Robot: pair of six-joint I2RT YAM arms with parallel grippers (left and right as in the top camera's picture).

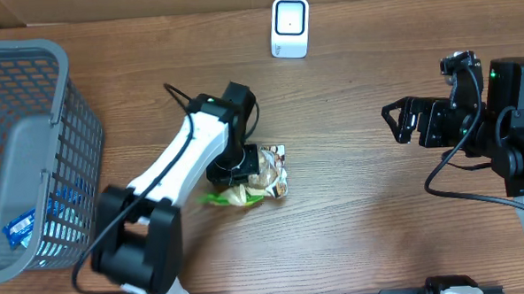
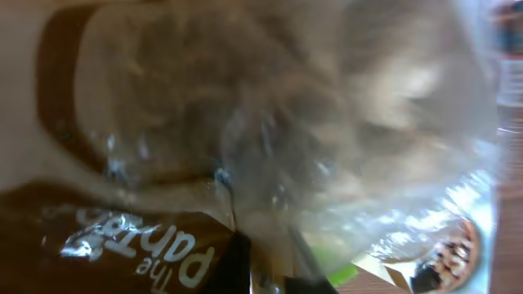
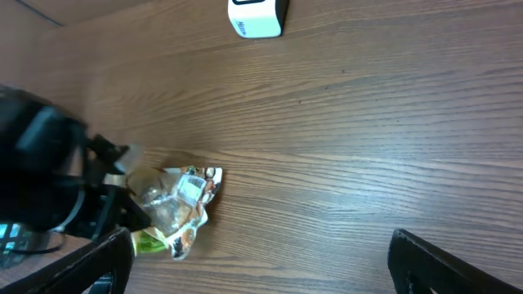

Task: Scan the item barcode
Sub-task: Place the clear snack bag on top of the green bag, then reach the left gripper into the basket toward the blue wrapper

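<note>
The item, a clear crinkly snack packet [image 1: 268, 178] with a brown label and a green patch, sits at the middle of the table. My left gripper [image 1: 243, 170] is shut on its left end. In the left wrist view the packet [image 2: 270, 122] fills the frame, and the dark fingertips [image 2: 237, 269] pinch its film at the bottom edge. I cannot pick out the barcode in any view. My right gripper [image 1: 396, 123] hovers open at the right, far from the packet [image 3: 180, 204], with nothing between its fingers [image 3: 425, 261]. The white scanner [image 1: 289, 26] stands at the back centre.
A grey mesh basket [image 1: 59, 63] fills the left edge, with blue packets [image 1: 22, 228] in its bottom. The scanner [image 3: 257, 16] shows at the top of the right wrist view. Bare wood lies between the packet and the right arm.
</note>
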